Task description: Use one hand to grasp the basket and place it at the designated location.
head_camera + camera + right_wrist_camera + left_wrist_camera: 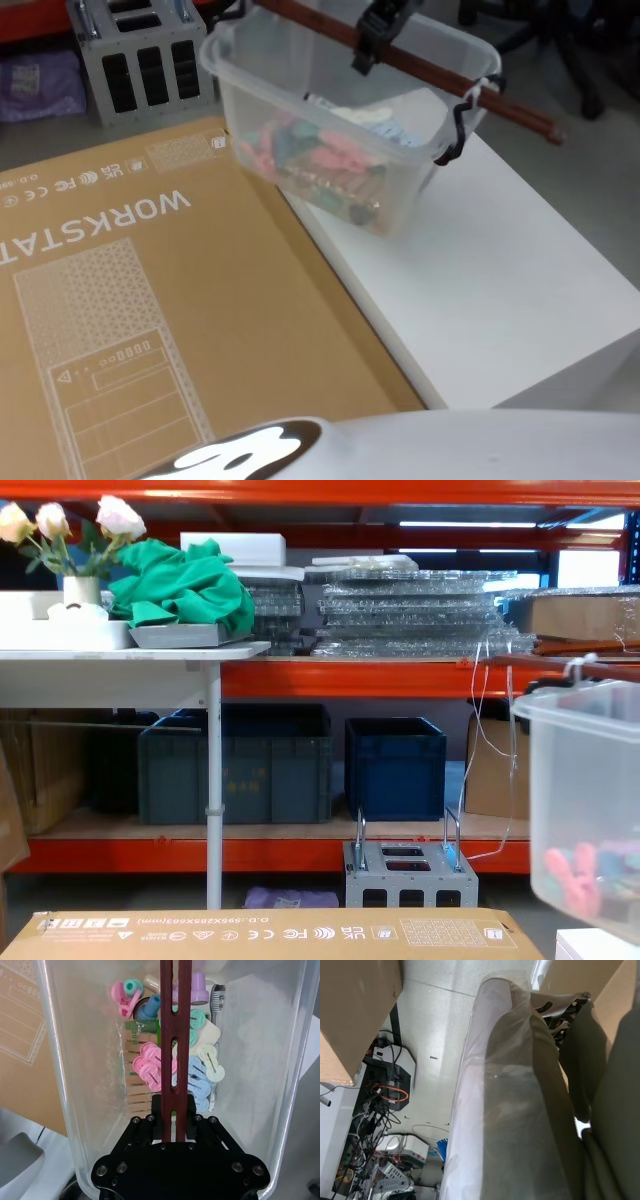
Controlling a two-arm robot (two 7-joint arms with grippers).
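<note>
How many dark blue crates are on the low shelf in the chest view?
2: a wide crate behind the white table leg, and a narrower crate to its right. Others may be hidden behind them.

Your right gripper (174,1112), fingers closed on the dark red slotted handle (175,1035) of the basket (55,1060); beneath it you see pastel clips (150,1067) inside.

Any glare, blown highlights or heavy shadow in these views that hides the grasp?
Head view: bright reflection on the robot's body, clear of the basket. Chest view: strip light blown out, upper right. Right wrist view: right gripper clamps the basket's handle, evenly lit, no glare. Left wrist view: only a mild sheen on the plastic wrap and floor.
</note>
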